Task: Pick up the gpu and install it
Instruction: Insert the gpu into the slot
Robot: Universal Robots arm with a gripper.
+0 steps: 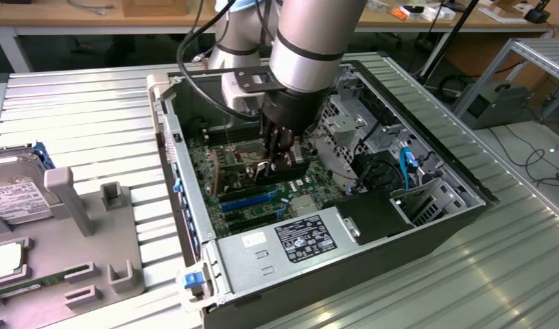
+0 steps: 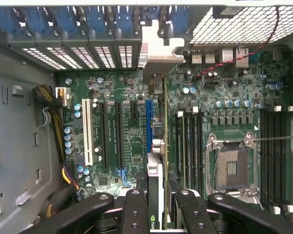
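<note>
One claw grips the gpu edge-on, bracket toward the rear slots.

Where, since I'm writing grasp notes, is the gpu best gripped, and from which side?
Grip the gpu across its two flat faces near the upper edge, coming straight down from the case's open side. It stands thin and on edge over the motherboard, so the lower connector edge stays free. The hand appears to pinch it this way.
</note>
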